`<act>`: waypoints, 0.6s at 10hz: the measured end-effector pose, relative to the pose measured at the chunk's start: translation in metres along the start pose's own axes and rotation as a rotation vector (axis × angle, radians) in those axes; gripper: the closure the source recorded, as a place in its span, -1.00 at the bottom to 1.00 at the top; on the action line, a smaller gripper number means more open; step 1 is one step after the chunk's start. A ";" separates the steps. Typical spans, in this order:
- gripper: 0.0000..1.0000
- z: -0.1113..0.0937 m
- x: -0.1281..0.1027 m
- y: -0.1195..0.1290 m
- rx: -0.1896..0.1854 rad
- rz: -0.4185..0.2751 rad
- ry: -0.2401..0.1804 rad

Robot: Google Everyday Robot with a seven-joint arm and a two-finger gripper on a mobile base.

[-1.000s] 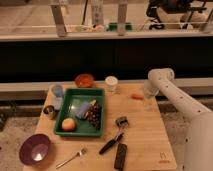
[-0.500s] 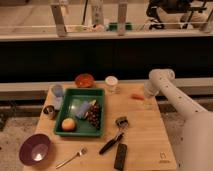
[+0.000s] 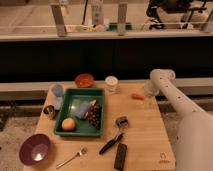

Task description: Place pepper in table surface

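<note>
- The pepper (image 3: 137,96) shows over the far part of the table surface (image 3: 145,132), to the right of the green tray (image 3: 80,133) and level with the tray's far rim.
- The gripper (image 3: 148,100) is just beside the pepper, on the side away from the tray. Whether it touches or grips the pepper cannot be told, nor whether it is parted or closed.
- The white arm (image 3: 172,97) reaches the gripper from the right, well away from the tray.
- A white cup (image 3: 111,83) stands between the tray's far right corner and the pepper.
- An orange-red bowl (image 3: 84,80) sits just beyond the tray's far rim.
- Inside the tray lie a round orange fruit (image 3: 68,123) at the near left and dark grapes (image 3: 93,114) at the right.
- A blue cup (image 3: 57,91) and a small dark can (image 3: 49,111) stand by the tray's left side.
- Nearer than the tray are a purple bowl (image 3: 35,149), a fork (image 3: 72,157) and a black-handled tool (image 3: 114,141).
</note>
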 end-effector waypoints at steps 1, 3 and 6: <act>-0.60 0.001 0.001 -0.001 -0.001 0.003 -0.003; -0.60 0.004 0.004 -0.002 -0.003 0.009 -0.012; -0.60 0.008 0.009 -0.005 -0.008 0.016 -0.027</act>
